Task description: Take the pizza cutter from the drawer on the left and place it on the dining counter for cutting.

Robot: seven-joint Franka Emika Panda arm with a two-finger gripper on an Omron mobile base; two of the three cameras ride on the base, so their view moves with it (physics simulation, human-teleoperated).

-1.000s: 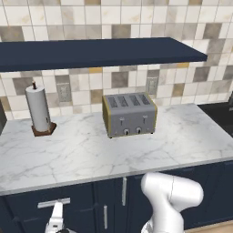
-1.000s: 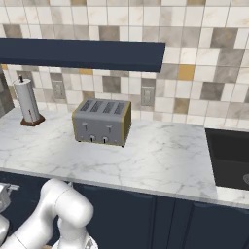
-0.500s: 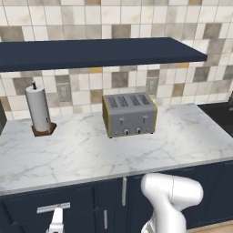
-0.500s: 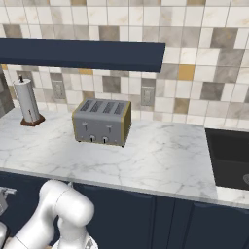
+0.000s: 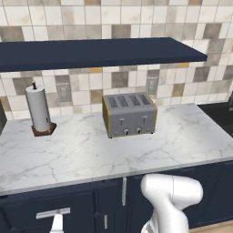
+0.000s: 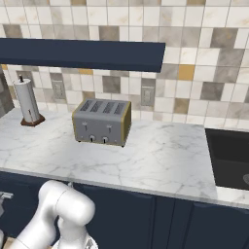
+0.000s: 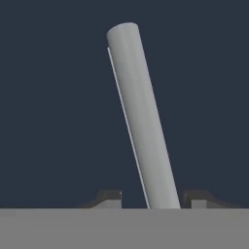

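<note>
Drawer (image 5: 45, 214), navy, sits below the marble worktop (image 5: 91, 154) at the lower left of the left base view, its silver bar handle (image 5: 53, 212) across the front. It looks partly open, so I judge the task under way: the drawer must be pulled further open, the pizza cutter found and lifted, then carried to the dining counter. I cannot see the cutter from here; presumably it lies inside.

On the worktop stand a toaster (image 5: 129, 114) and, well apart to its left, a paper towel roll (image 5: 38, 110). A navy shelf (image 5: 91, 52) runs above them against the tiled wall.

Just below the handle, the hand (image 5: 56, 224) pokes up at the picture's bottom edge. Seen from the hand view, the handle (image 7: 141, 121) runs between the two fingertips (image 7: 111, 198), with gaps either side: half open around the bar, not yet clamped, as far as I can tell.
</note>
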